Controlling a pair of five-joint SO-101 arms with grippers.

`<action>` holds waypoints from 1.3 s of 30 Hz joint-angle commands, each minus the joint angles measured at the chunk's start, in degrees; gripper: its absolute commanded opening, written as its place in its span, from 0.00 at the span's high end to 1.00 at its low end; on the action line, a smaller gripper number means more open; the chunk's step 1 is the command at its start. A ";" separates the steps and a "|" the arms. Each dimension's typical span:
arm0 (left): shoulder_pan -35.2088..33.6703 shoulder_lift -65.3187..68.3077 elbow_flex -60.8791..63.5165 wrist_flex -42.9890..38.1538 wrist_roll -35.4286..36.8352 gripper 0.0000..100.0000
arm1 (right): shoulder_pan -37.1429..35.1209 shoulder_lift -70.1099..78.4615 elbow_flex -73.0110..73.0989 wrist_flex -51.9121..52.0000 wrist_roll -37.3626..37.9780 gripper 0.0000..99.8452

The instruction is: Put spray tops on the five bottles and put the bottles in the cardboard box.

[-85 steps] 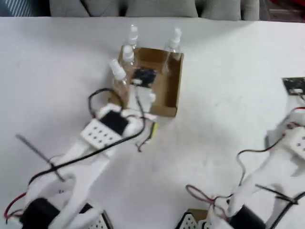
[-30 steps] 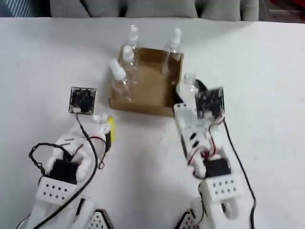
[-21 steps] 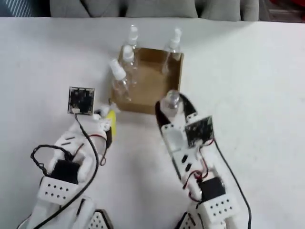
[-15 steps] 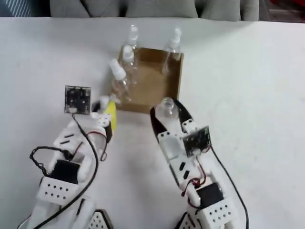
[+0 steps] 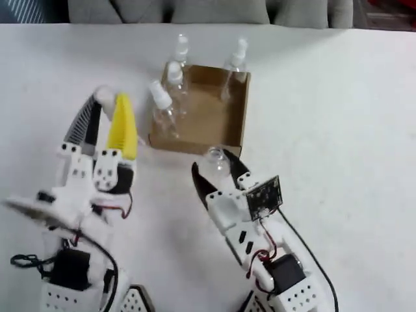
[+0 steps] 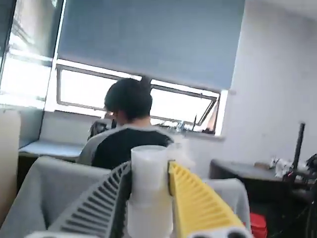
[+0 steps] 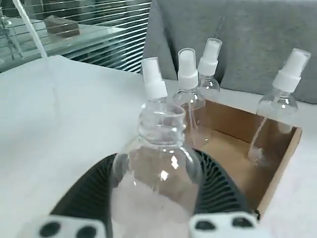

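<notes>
Clear plastic, neck open: the one uncapped bottle (image 7: 157,158) stands upright in the right end effector (image 5: 218,168), whose dark fingers are pinched round its belly. It is held just outside the near wall of the cardboard box (image 5: 195,144). The low grip leaves the threaded mouth free, apparently so that a top can come down on it before it goes in. That spray top (image 6: 148,183) is clamped between the grey and yellow fingers of the left end effector (image 5: 108,99), raised off the worktop (image 5: 325,97) toward its left edge, well apart from the bottle. Four capped bottles (image 5: 174,77) stand along the box's far and left sides; one is plainly inside, the others too overlapped to place. The box sits toward the worktop's far edge.
</notes>
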 commanded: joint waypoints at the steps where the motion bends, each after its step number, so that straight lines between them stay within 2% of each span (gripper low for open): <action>1: 4.88 2.95 -13.36 -0.88 -0.44 0.98 | -0.31 -0.84 0.35 0.13 -0.70 0.98; 9: 6.73 21.58 -36.92 4.22 -0.35 0.98 | -0.31 -0.75 0.35 1.80 -0.70 0.98; 14: 6.73 31.08 -46.51 5.19 -0.18 0.98 | -0.31 -0.75 0.35 1.80 -0.70 0.98; 19: 8.75 38.55 -53.27 10.64 -0.09 0.98 | -0.31 -0.75 0.35 1.80 -0.62 0.98; 25: 15.69 40.57 -53.98 14.42 -0.09 0.98 | -0.31 -0.75 0.35 1.80 -0.62 0.98; 29: 17.01 40.75 -53.89 14.33 0.00 0.98 | -0.31 -0.75 0.35 1.80 -0.62 0.98; 39: 17.10 40.40 -42.55 6.59 0.18 0.98 | -0.31 -0.75 0.35 1.89 -0.62 0.98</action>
